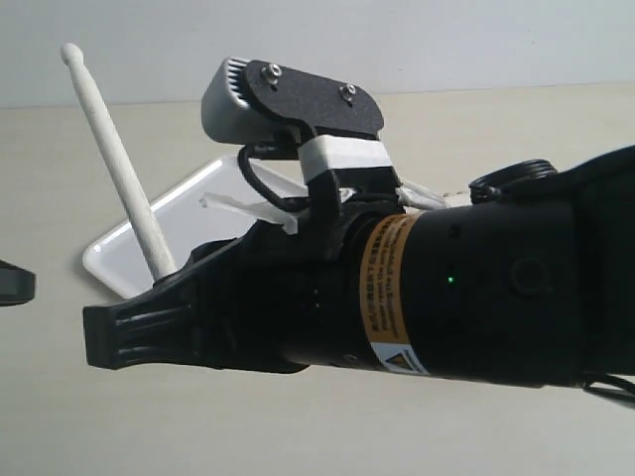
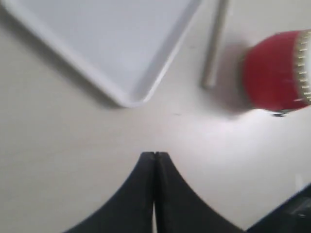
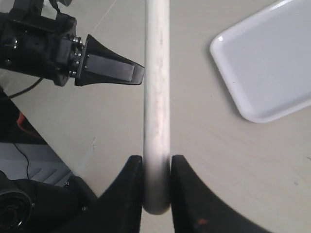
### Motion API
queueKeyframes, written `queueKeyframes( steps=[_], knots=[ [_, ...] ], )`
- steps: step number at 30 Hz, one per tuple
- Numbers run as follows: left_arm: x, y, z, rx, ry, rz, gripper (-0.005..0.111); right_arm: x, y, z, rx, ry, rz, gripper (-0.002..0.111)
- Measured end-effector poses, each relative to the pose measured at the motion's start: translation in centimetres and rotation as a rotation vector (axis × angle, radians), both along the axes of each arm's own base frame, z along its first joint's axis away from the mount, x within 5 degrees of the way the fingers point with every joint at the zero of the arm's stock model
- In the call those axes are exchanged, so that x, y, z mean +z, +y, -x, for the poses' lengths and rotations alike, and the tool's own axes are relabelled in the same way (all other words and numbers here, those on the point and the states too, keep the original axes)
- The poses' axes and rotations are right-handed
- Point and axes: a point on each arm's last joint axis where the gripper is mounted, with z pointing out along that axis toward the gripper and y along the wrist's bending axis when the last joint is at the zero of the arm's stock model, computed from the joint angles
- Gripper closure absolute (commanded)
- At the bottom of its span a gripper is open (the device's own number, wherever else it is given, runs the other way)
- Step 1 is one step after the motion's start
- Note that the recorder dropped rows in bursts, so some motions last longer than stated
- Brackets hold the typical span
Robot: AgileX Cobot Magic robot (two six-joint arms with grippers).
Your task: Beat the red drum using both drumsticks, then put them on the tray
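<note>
The red drum sits at the right edge of the left wrist frame, on its side as that camera shows it, partly cut off by the frame. Just beside it, toward the top middle of the frame, the loose drumstick lies on the table, in the gap between drum and tray, touching neither as far as I can tell. The tray fills the upper left of that frame and has nothing on the part you can see.

The other drumstick is clamped in your right gripper, jaws pinching it near its butt end. In the exterior view it pokes up toward the upper left with the rounded tip at the top.

Your left gripper is fully closed on nothing, hovering over bare table at the bottom middle of its own frame.

So my read: you're in the pick-up stage, one stick in hand, one to go, no drumming possible yet. The next move calls for opening the left jaws, swinging over to the loose stick and lining up across it. Watch you don't nudge the drum, since it's right next to it.
</note>
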Motion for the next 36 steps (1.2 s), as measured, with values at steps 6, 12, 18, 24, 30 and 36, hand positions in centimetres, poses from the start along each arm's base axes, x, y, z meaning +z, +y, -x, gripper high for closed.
queueKeyframes(
  steps=[6, 12, 18, 24, 30, 36],
  knots=[
    [-1.0, -1.2, 1.8, 0.056, -0.242, 0.463, 0.107, -0.6, 0.3, -0.1, -0.045, 0.070, -0.009, 0.108],
    [-2.1, -1.5, 2.8, 0.128, -0.278, 0.538, 0.105, -3.0, 2.2, -0.3, -0.024, 0.149, -0.033, 0.108],
    [-2.5, -1.6, 3.2, 0.126, -0.250, 0.539, 0.070, -4.1, 2.9, -0.3, -0.025, 0.186, -0.037, 0.108],
    [-2.7, -1.7, 3.4, 0.131, -0.196, 0.552, 0.038, -4.1, 2.9, -0.6, -0.028, 0.192, -0.055, 0.108],
    [-2.8, -1.8, 3.5, 0.122, -0.180, 0.548, 0.038, -4.1, 3.2, -0.7, -0.022, 0.206, -0.086, 0.108],
    [-2.8, -1.9, 3.6, 0.108, -0.171, 0.546, 0.038, -4.8, 4.3, -0.5, -0.010, 0.282, -0.174, 0.108]
  ],
)
